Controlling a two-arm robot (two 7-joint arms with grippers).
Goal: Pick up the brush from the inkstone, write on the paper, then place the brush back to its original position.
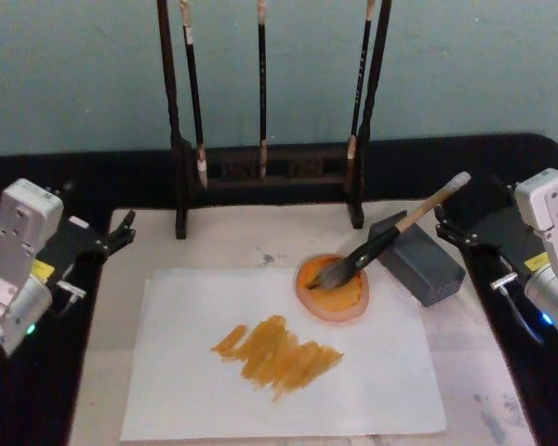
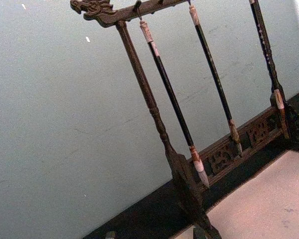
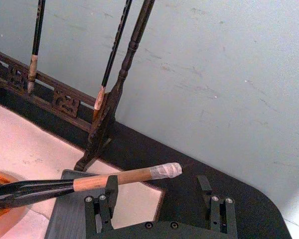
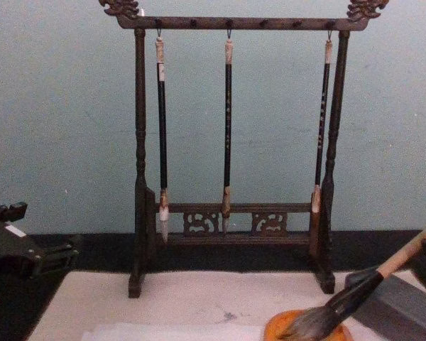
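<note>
Over the black counter (image 1: 74, 177) at the left, the left tool (image 1: 121, 234) hangs with its fingers spread, holding nothing. The paper (image 1: 195, 390) lies on the cream mat (image 1: 112, 307), bearing orange strokes (image 1: 277, 351); at its far right corner the brush (image 1: 391, 237) rests with its bristles in the orange dish (image 1: 333, 302) and its handle leaning on a grey block (image 1: 432, 274). Farther right, the right tool (image 1: 449, 232) sits wide open and empty, near the handle's white end.

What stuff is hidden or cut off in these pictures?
- Chest view: the paper is mostly cut off by the bottom edge, hiding its orange strokes.
- Right wrist view: the brush loses its bristles past the left edge.
- Head view: the brush rack is cut off on top.
</note>
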